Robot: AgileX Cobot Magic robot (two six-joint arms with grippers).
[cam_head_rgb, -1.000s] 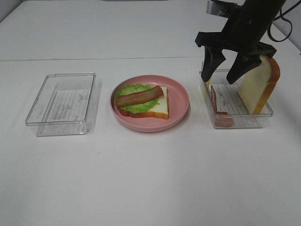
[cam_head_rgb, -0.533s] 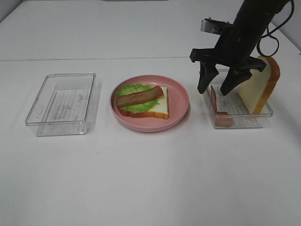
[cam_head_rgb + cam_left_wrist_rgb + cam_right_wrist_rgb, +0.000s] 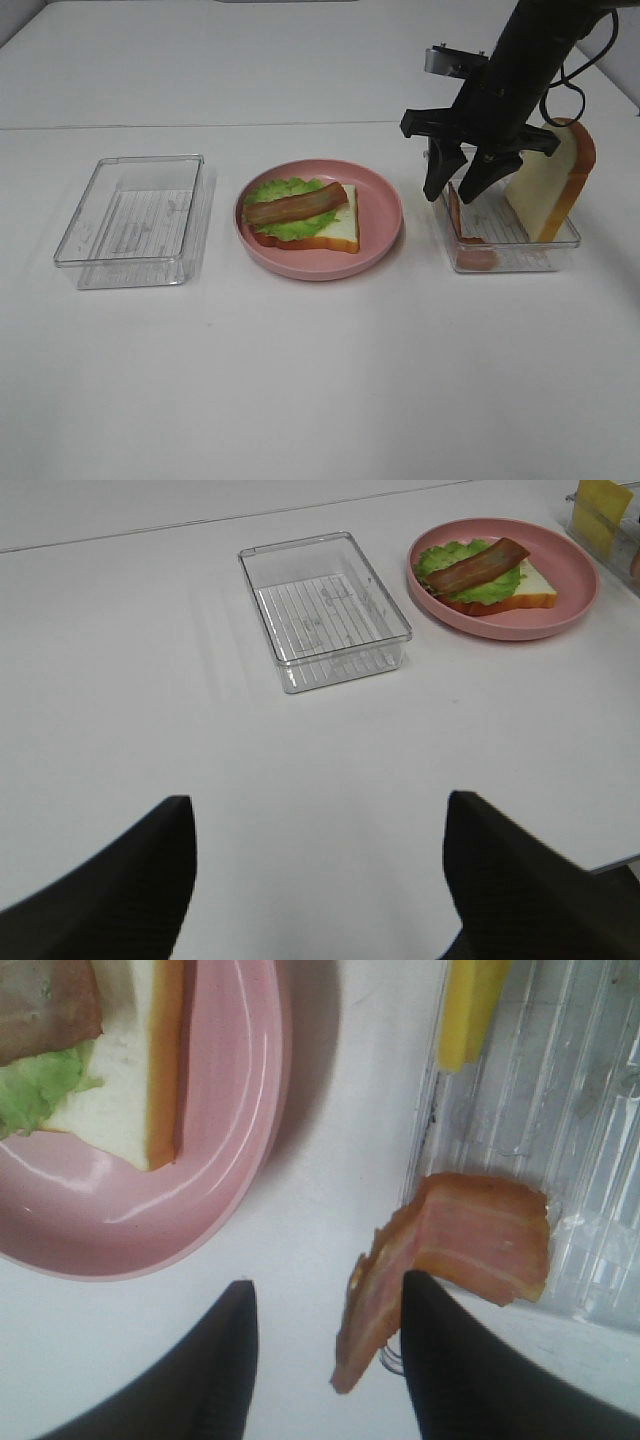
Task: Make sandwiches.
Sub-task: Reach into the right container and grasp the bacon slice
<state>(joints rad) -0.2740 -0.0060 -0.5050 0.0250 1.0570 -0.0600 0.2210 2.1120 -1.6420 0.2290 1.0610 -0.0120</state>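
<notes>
Spread right fingers (image 3: 445, 1360) beside ham (image 3: 480, 1240); sandwich (image 3: 300, 215) apart.

On the white worktop (image 3: 320, 380) a clear plastic rectangular tray (image 3: 140, 225) sits left, a round pink plate (image 3: 385, 205) in the middle, a second clear plastic tray (image 3: 530, 258) right. The open toy sandwich stack (image 3: 300, 212) lies on the plate. In the right-hand tray a white bread slice (image 3: 548, 185) leans at the right end, a ham slice (image 3: 474, 256) at the left.

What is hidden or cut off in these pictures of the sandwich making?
Yellow cheese: the right gripper mostly hides it in the exterior high view; both wrist views cut it at an edge.
Sandwich stack: cut off by the right wrist view's edge.
Left gripper: only dark fingertips show, in its wrist view.
</notes>
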